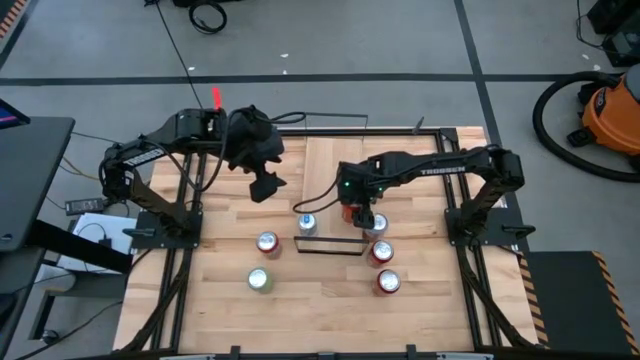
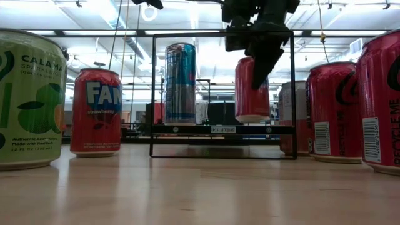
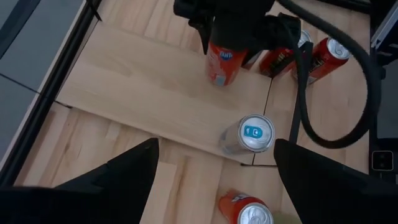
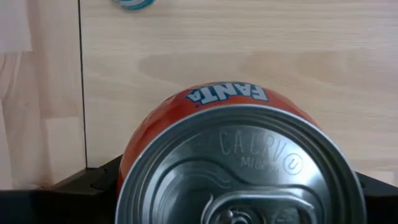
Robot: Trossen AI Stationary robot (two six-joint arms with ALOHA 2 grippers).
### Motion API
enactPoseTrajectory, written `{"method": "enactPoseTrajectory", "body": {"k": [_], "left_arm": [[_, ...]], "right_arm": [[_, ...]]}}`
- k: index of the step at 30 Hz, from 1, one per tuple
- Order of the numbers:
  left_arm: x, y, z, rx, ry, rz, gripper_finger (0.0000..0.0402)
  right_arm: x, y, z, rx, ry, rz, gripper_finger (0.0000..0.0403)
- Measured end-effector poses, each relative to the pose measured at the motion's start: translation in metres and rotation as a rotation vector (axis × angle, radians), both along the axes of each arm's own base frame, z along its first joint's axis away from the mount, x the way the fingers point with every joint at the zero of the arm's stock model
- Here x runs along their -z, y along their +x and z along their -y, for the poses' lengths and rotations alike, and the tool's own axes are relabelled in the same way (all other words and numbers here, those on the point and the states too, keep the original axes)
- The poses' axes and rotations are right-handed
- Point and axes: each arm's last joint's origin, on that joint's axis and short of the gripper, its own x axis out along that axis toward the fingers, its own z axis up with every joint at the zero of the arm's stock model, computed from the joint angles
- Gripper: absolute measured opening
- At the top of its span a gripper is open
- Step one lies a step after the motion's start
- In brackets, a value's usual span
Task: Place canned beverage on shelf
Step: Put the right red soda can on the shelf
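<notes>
Fanta can clamped in right gripper over shelf.

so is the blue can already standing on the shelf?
Yes. In the low view the blue can stands upright on the shelf, beside the red Fanta can that the right gripper holds.

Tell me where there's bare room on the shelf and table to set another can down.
The shelf is bare behind the blue can and the orange can in the right gripper. The table's front edge is open too. It's crowded around the red cans beside the shelf's front end.
</notes>
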Motion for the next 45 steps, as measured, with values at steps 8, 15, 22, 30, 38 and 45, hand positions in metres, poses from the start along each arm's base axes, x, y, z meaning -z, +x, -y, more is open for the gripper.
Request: {"method": "enactPoseTrajectory", "body": {"k": [8,15,22,30,38,45], "left_arm": [[0.004,-0.006,0.001,0.005,0.001,-0.076,0.0329],[0.002,-0.011,0.002,-0.004,-0.005,-0.067,0.0329],[-0.002,-0.014,0.002,-0.016,-0.011,-0.047,0.0329],[-0.002,-0.015,0.002,-0.021,-0.013,-0.043,0.0329],[-0.002,-0.015,0.002,-0.03,-0.021,-0.044,0.0329],[-0.001,-0.016,0.003,-0.038,-0.033,-0.06,0.0329]], "right_arm": [[-0.001,0.003,-0.007,-0.001,-0.043,0.024,0.0326],[-0.002,0.006,-0.008,-0.004,-0.047,0.056,0.0326],[0.007,0.005,-0.008,-0.022,-0.061,0.045,0.0326],[0.016,0.002,-0.009,-0.055,-0.054,0.031,0.0326],[0.016,0.002,-0.009,-0.055,-0.054,0.034,0.0342],[0.013,-0.002,-0.01,-0.032,-0.041,0.026,0.0386]]}}
